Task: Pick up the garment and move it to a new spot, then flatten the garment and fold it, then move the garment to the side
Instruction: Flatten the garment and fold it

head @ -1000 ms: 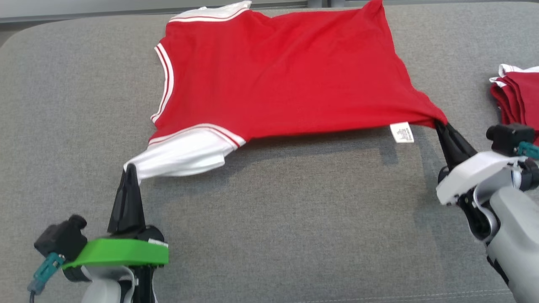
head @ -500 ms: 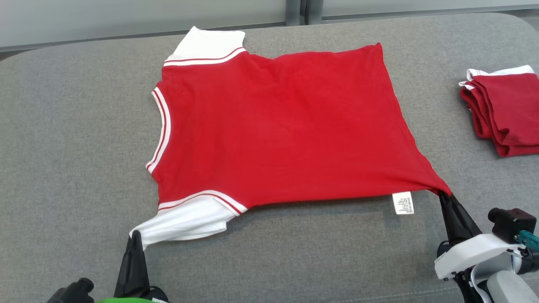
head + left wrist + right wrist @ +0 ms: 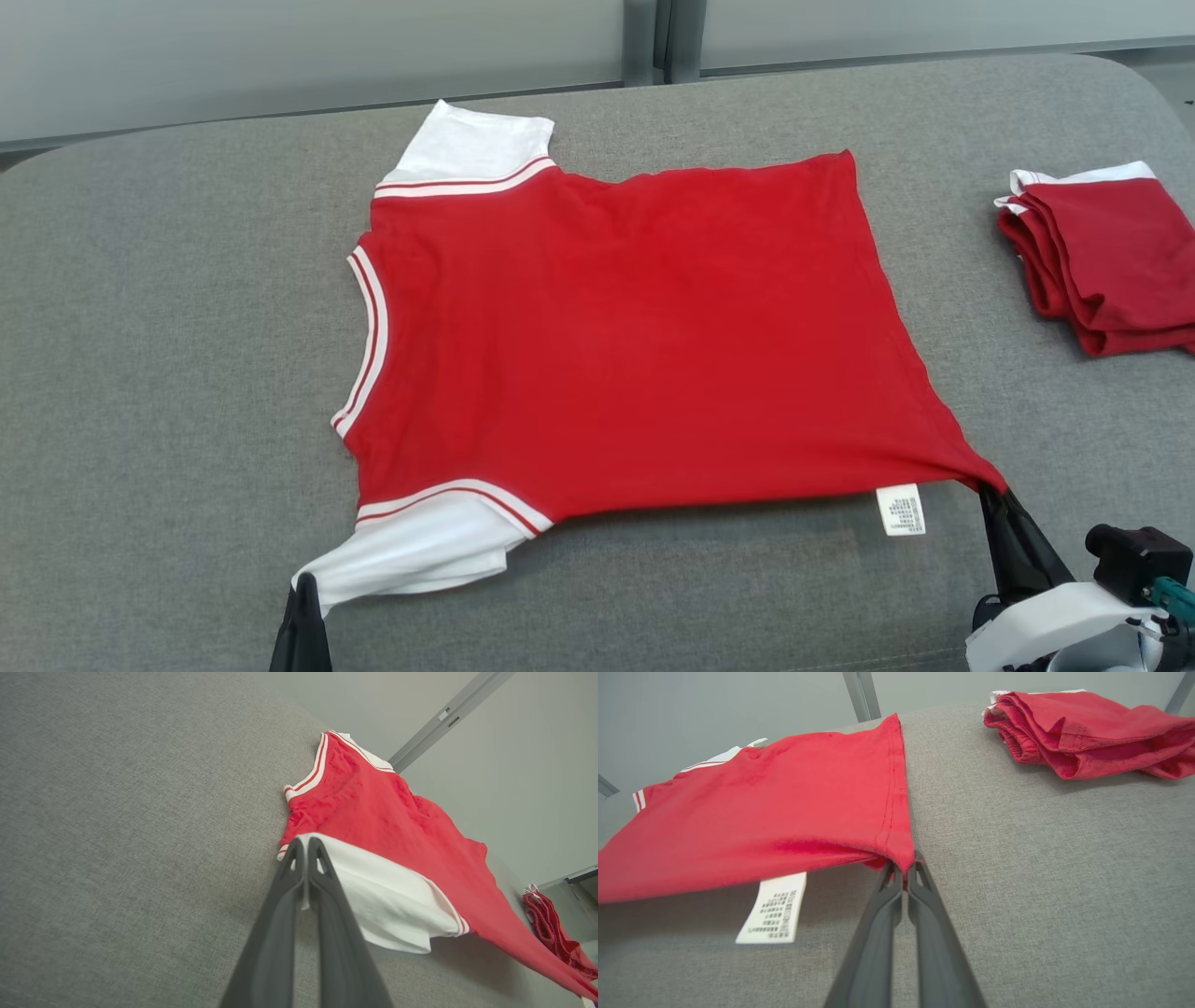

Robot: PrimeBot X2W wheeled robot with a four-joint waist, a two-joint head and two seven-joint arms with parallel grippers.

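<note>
Left gripper (image 3: 303,586) at the bottom edge of the head view is clamped on the tip of the near white sleeve (image 3: 420,551) of the garment (image 3: 635,345), a red T-shirt with white sleeves and striped trim; right gripper (image 3: 991,495) at the lower right is pinched on the near hem corner, which is drawn into a point; the garment lies spread mostly flat on the grey padded surface (image 3: 168,327), neckline toward the robot's left, and its near edge is raised slightly and casts a shadow; a care label (image 3: 902,510) hangs just beside the right gripper; a folded red pile (image 3: 1111,261) sits well apart at the right. Left wrist view: the left gripper (image 3: 306,843) has its fingers pressed together with white sleeve cloth between them; the red body stretches away beyond. Right wrist view: the right gripper (image 3: 904,867) is closed on the red hem corner; the care label (image 3: 773,907) dangles to its left; the folded red pile (image 3: 1087,728) lies further back.
</note>
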